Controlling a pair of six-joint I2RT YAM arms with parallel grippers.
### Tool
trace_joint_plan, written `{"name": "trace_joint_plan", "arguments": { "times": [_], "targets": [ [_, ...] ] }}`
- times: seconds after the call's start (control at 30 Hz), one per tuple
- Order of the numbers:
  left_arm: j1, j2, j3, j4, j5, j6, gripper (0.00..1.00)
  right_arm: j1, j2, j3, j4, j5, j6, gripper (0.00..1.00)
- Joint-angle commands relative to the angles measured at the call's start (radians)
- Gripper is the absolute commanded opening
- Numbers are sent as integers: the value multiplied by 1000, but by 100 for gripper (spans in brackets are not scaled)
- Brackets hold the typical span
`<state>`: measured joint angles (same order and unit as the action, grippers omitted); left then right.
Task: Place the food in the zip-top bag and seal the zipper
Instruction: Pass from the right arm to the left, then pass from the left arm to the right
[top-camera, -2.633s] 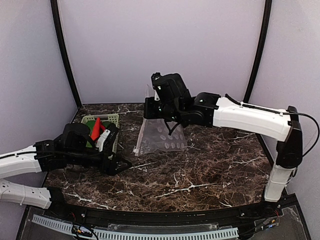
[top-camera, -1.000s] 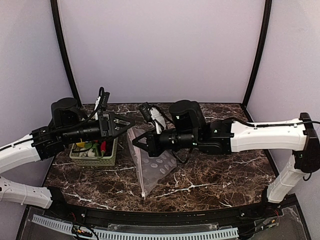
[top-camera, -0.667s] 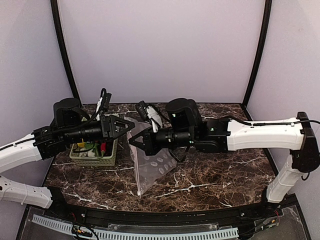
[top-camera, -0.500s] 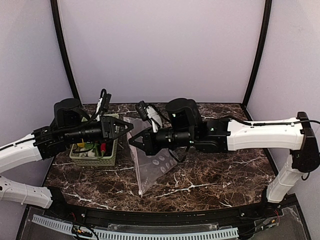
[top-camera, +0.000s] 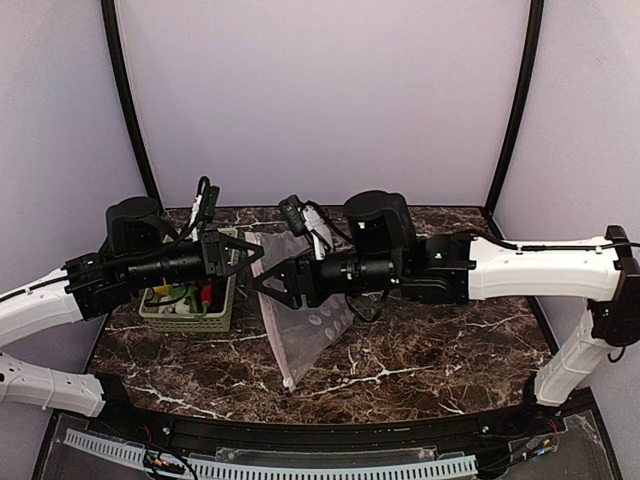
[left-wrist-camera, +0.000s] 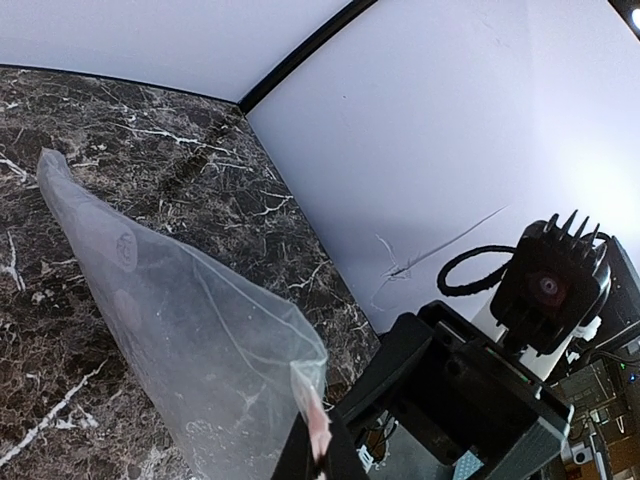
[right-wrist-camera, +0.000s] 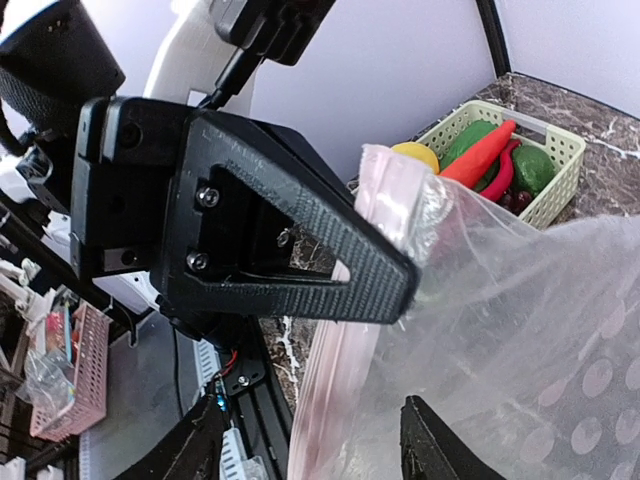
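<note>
The zip-top bag (top-camera: 300, 335) is clear with white dots and hangs over the table with its lower corner near the marble. My left gripper (top-camera: 256, 253) is shut on its upper corner, pinching the pinkish zipper (left-wrist-camera: 318, 425) between black fingers (right-wrist-camera: 330, 265). My right gripper (top-camera: 268, 290) stands open right beside it, and the bag's zipper edge (right-wrist-camera: 340, 400) runs between the spread fingers (right-wrist-camera: 430, 445) without being clamped. The food lies in the pale green basket (right-wrist-camera: 545, 205): a yellow lemon (right-wrist-camera: 415, 155), a red chili (right-wrist-camera: 480, 150) and a green vegetable (right-wrist-camera: 535, 165).
The basket (top-camera: 190, 315) sits on the table at the left, under my left arm. Dark marble (top-camera: 440, 350) spreads to the right and front of the bag. Purple walls close in the back and both sides.
My left gripper has shut on the bag's top corner and my right gripper has opened and let go of it. The bag now hangs from the left gripper alone.
</note>
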<state>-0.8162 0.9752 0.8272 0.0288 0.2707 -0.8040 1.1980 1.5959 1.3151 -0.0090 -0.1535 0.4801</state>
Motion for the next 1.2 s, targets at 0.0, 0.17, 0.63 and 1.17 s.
{"name": "trace_joint_plan", "arguments": {
  "times": [0.0, 0.17, 0.63, 1.17],
  "targets": [
    [2, -31, 5, 17, -8, 17, 1, 12, -98, -62, -10, 44, 27, 65],
    [5, -43, -6, 34, 11, 18, 1, 29, -157, -112, -39, 136, 71, 69],
    [5, -70, -19, 6, -4, 11, 1, 105, -82, -75, -95, 172, 72, 68],
    [5, -55, -1, -9, -4, 22, 1, 127, -15, -17, -155, 272, 119, 42]
  ]
}}
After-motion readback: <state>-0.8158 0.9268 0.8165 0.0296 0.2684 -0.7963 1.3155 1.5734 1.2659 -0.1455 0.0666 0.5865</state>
